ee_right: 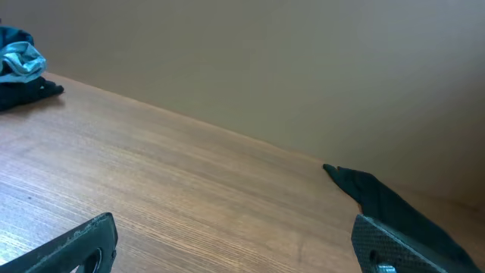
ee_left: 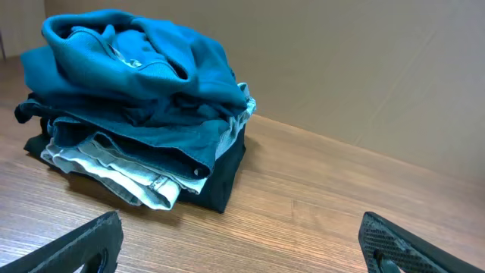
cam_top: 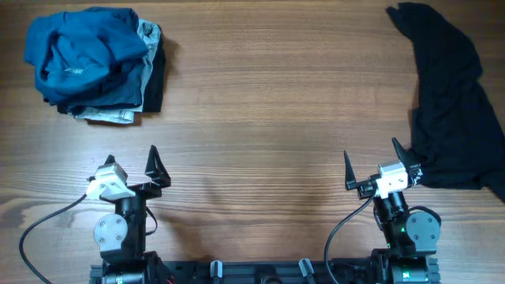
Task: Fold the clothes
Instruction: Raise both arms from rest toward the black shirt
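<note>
1. Overhead view: a wooden table [cam_top: 260, 118] carries the whole scene, with both arms waiting at its near edge.
2. A black garment [cam_top: 450, 102] sprawls unfolded and rumpled ahead of the right gripper [cam_top: 371, 159] and off to its outer side. Its nearest hem lies close beside that gripper; whether they touch cannot be told. The cloth looks soft, limp and light, and would likely sag and bunch when lifted. A pinch at a hem or corner, one per gripper, seems the surest hold.
3. A pile of clothes [cam_top: 95, 63] sits well ahead of the left gripper [cam_top: 132, 160] and slightly to its outer side. A bunched blue top lies over denim and dark layers, and the stack appears mostly finished.
4. Both grippers stand with jaws spread wide, holding nothing.
</note>
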{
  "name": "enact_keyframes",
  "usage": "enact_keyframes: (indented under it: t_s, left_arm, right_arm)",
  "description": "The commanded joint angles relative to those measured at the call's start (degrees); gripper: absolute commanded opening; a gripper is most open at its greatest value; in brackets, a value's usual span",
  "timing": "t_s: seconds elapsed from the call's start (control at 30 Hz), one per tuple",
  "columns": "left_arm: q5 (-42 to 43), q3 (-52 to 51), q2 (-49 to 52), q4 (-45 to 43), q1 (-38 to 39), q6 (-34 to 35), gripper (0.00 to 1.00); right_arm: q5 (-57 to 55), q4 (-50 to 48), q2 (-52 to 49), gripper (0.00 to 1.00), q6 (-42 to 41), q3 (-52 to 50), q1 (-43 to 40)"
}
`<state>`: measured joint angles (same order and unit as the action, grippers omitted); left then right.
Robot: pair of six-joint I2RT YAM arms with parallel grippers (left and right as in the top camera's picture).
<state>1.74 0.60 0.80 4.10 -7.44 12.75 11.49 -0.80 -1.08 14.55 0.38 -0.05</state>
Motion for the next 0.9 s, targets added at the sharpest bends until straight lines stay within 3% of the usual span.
enact_keyframes:
  t_s: [0.0, 0.87]
  left_arm:
    - [-0.3, -0.3, -0.4, 0.3, 0.3, 0.1, 1.0]
    - [-0.1, -0.3, -0.4, 0.3, 0.3, 0.1, 1.0]
  right_arm:
    - [-0.8, 0.0, 0.7, 1.0, -1.0, -0.1, -0.2]
    - [-0.8, -0.1, 0.7, 1.0, 1.7, -0.1, -0.2]
